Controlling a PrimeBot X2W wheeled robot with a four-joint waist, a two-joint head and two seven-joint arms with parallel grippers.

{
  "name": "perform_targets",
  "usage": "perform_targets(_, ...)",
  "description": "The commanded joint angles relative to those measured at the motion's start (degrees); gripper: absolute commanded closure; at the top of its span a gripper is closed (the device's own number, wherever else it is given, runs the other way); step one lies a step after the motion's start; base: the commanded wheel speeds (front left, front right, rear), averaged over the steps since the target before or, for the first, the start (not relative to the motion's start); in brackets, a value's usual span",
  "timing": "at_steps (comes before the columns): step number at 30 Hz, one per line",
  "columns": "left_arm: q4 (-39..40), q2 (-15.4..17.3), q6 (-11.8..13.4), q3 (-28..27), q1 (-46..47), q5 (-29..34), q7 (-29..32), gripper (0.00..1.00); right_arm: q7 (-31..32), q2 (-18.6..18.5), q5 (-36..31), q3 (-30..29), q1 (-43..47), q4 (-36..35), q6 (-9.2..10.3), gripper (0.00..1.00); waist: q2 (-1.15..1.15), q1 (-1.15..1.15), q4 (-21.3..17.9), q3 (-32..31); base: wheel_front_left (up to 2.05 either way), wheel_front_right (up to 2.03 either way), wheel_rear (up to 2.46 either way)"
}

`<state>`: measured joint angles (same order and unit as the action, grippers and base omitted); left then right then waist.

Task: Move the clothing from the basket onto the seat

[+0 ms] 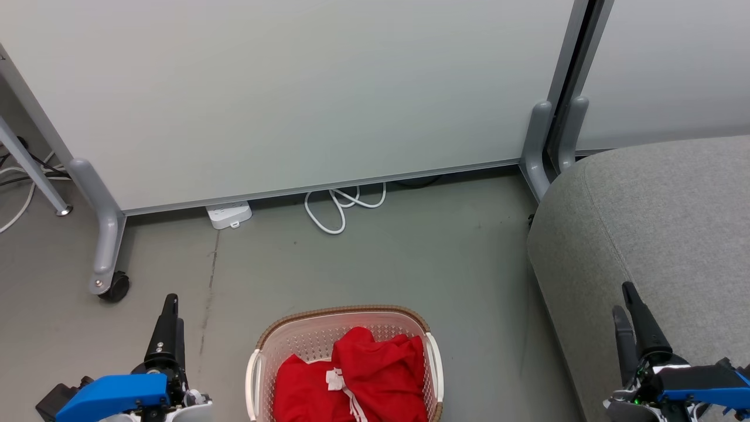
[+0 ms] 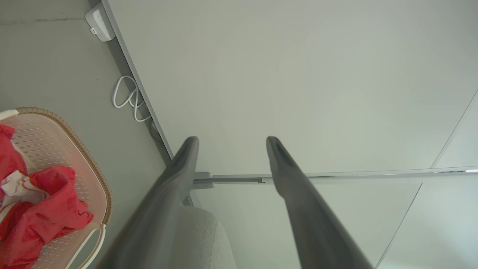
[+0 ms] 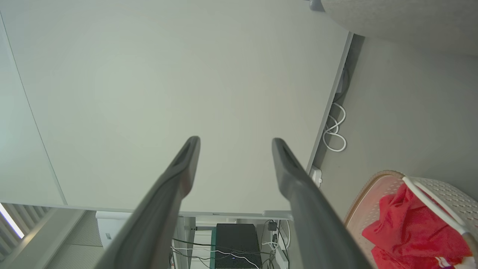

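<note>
Seemingly two garments [image 1: 375, 375], one basket [image 1: 304, 339].

The basket [image 1: 345, 313] at bottom centre is open-topped, and the red clothing [image 1: 375, 375] heaped inside can be reached from above, past its brown rim and white side handles. Bare grey floor [image 1: 410, 258] gives free passage on both sides of it: left toward the left gripper [image 1: 170, 305], right up to the seat [image 1: 656, 234], whose rounded grey bulk blocks the right side of the frame. The white partition panel [image 1: 293, 88] walls off the upper frame; its castered leg [image 1: 108, 234], a power strip [image 1: 229, 214] and a looped white cable [image 1: 343, 205] line its foot.
</note>
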<state>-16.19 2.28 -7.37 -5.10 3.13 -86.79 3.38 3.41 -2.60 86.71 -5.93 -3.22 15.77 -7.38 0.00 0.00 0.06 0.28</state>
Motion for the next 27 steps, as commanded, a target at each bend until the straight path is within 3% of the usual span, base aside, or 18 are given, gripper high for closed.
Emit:
perform_targets(1, 1.30, 0.42, -0.03, 0.07, 1.78, 1.60, -0.50, 0.00, -0.53, -0.23, -1.63, 0.16, -0.86, -1.28, -0.03, 0.00, 0.00, 0.00, 0.01, 0.01, 0.00, 0.00, 0.00)
perform_targets(27, 4.98, 0.55, 3.89, 5.87, 1.94, 31.23, -6.57, 0.00, -6.61, -1.53, -28.39, 4.34, 0.25, -4.96, -0.07, 0.00, 0.00, 0.00, 0.10, 0.20, 0.00, 0.00, 0.00)
